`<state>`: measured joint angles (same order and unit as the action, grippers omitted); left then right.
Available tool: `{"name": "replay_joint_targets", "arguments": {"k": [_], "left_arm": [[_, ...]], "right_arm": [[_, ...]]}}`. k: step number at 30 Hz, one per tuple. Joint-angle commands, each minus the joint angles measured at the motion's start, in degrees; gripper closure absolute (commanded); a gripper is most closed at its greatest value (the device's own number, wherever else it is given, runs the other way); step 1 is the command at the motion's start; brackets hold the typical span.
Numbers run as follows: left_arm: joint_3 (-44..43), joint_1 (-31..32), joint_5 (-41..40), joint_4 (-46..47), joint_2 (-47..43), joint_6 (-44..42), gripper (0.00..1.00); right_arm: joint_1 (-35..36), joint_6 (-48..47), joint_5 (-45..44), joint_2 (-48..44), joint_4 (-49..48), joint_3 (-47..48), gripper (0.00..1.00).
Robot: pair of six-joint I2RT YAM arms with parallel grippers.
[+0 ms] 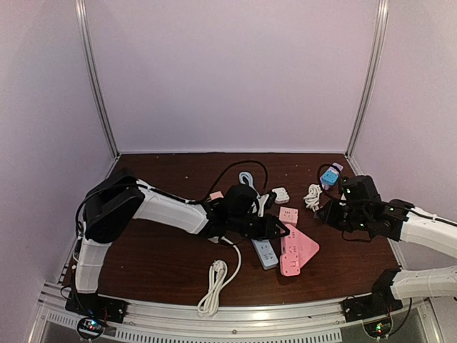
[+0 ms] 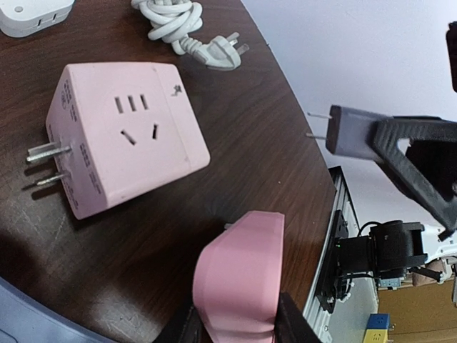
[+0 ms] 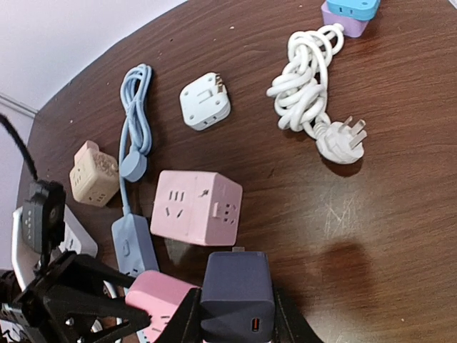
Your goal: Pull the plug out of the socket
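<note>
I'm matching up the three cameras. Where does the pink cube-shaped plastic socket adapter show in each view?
Top external: the pink cube adapter sits just right of picture centre.
Left wrist: upper left, metal prongs pointing left.
Right wrist: centre, slightly left.
Shared landmark: the bundled white cable with a three-pin plug, lying near it.

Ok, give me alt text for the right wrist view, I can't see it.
The right gripper is shut on a dark blue plug at bottom centre; the left gripper holds a pink power strip beside it. Beyond, on the dark wooden table, lie a pink cube socket, a coiled white cable and a white adapter.
</note>
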<state>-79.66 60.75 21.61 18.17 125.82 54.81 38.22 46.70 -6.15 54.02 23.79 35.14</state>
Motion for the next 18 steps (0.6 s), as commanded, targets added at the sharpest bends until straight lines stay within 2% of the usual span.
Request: {"name": "replay_joint_targets", "arguments": {"k": [1,10,18], "left_arm": [[2.19,-1.26,-4.41,-5.94,2.06,-0.15,1.0],[3.37,-1.1,-4.67,-6.27,0.88,0.02,1.0],[2.52,-1.07,-5.07,-7.8,0.5,-1.15,1.0]], "right_arm": [[-8.1,-1.64,11.91,0.64,-8.77,-3.64,1.0],[-20.52,-2.02,23.74,5.49,-25.75,-13.3,0.98],[-23.42,-0.2,28.63,10.55,-34.9,-18.03,0.92]]}}
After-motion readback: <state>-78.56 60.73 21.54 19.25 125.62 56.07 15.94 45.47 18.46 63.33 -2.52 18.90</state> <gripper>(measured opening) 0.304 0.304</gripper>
